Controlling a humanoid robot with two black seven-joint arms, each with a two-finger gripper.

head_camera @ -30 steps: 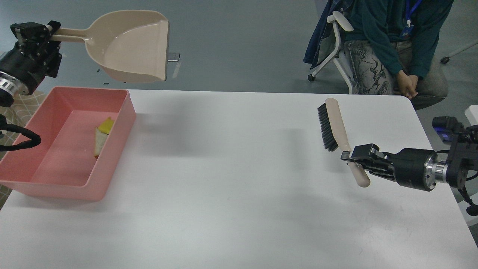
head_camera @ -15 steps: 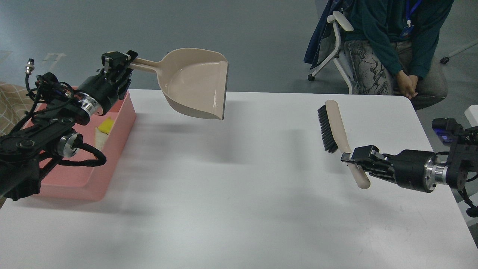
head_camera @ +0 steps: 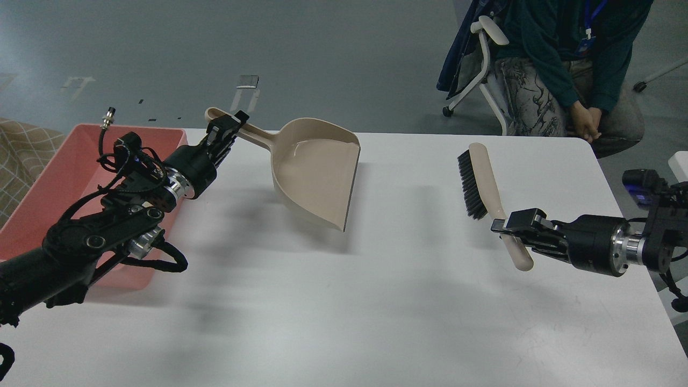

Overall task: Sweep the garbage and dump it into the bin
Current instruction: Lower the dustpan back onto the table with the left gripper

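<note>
My left gripper point(head_camera: 228, 130) is shut on the long handle of the beige dustpan point(head_camera: 317, 172). The pan sits low over the white table point(head_camera: 344, 301), left of centre, its mouth toward the lower right. My right gripper point(head_camera: 508, 228) is shut on the handle of the brush point(head_camera: 480, 183), whose black bristles face left. The pink bin point(head_camera: 64, 161) stands at the left table edge. My left arm covers most of its inside. The garbage is hidden behind that arm.
A seated person point(head_camera: 559, 59) and a white office chair point(head_camera: 489, 70) are beyond the table's far right edge. Grey floor lies behind the table. A beige patterned surface point(head_camera: 21, 156) shows left of the bin.
My left arm has swung right and down from above the bin, carrying the dustpan to the table left of centre. The arm now hides the garbage. The right arm and brush barely moved.
</note>
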